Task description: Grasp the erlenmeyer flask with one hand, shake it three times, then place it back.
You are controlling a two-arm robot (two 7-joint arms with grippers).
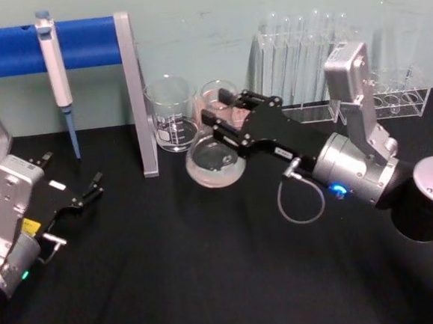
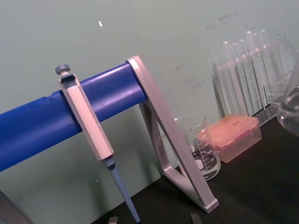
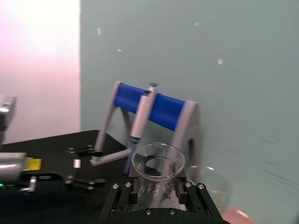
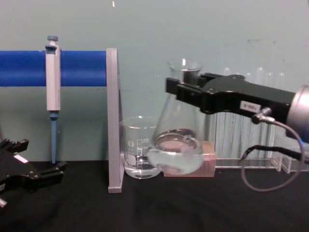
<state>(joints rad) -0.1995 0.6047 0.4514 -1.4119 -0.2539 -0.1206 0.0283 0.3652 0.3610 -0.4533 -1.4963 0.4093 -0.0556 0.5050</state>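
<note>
The right gripper clamps the neck of the erlenmeyer flask; the flared rim stands clear of the jaws. Behind the flask are a beaker and a blue-barred stand with a pipette hanging on it. The left gripper, fingers spread, is low over the black table.

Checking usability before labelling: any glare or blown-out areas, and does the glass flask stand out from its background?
Right wrist view: a blown-out patch, clear of the erlenmeyer flask in the right gripper. Chest view: even light, flask outline plain. Head view: left gripper parked over the black table, shadows hidden.
</note>
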